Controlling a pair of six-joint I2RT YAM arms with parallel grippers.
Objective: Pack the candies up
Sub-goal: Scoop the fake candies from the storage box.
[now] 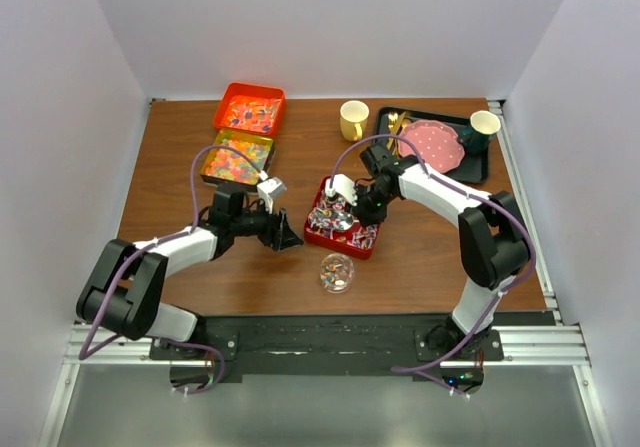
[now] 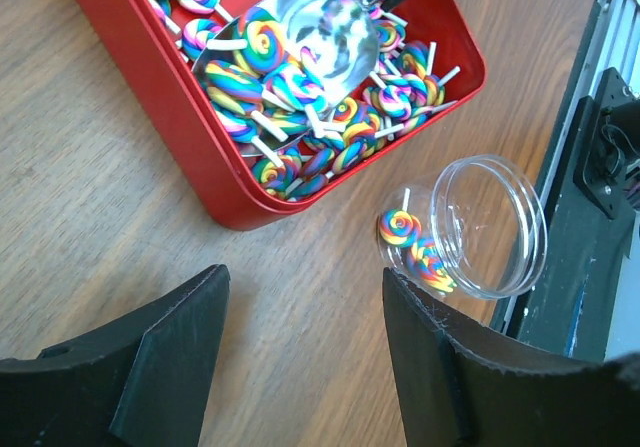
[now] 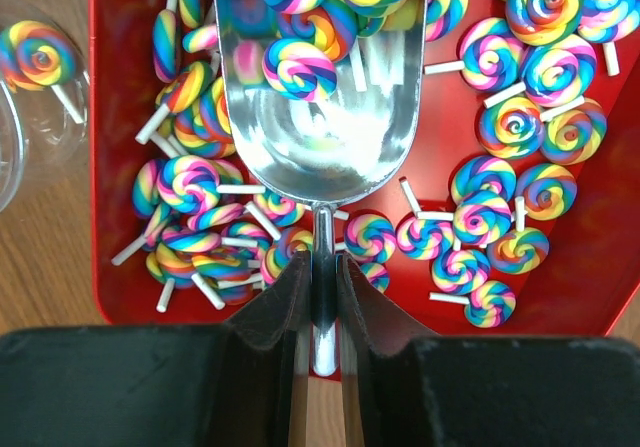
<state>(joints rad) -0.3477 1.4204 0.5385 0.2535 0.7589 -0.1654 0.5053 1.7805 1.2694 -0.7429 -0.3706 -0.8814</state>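
Note:
Rainbow swirl lollipop candies (image 3: pixel 520 127) fill a red tray (image 1: pixel 368 241) at mid-table. My right gripper (image 3: pixel 322 267) is shut on the thin handle of a metal scoop (image 3: pixel 320 137). The scoop's bowl lies in the tray among the candies, with several of them in it (image 3: pixel 300 67). A clear open jar (image 2: pixel 490 227) sits on the wood just in front of the tray with a few candies (image 2: pixel 400 229) inside. My left gripper (image 2: pixel 303 287) hovers open over bare wood to the left of the jar, holding nothing.
At the back left stand an orange tray (image 1: pixel 250 109) and a yellow-green tray (image 1: pixel 238 159) of other sweets. A yellow mug (image 1: pixel 353 120) is at the back centre. A black tray (image 1: pixel 478 170) at the back right carries a pink dotted plate (image 1: pixel 433 145) and a green cup (image 1: pixel 482 127).

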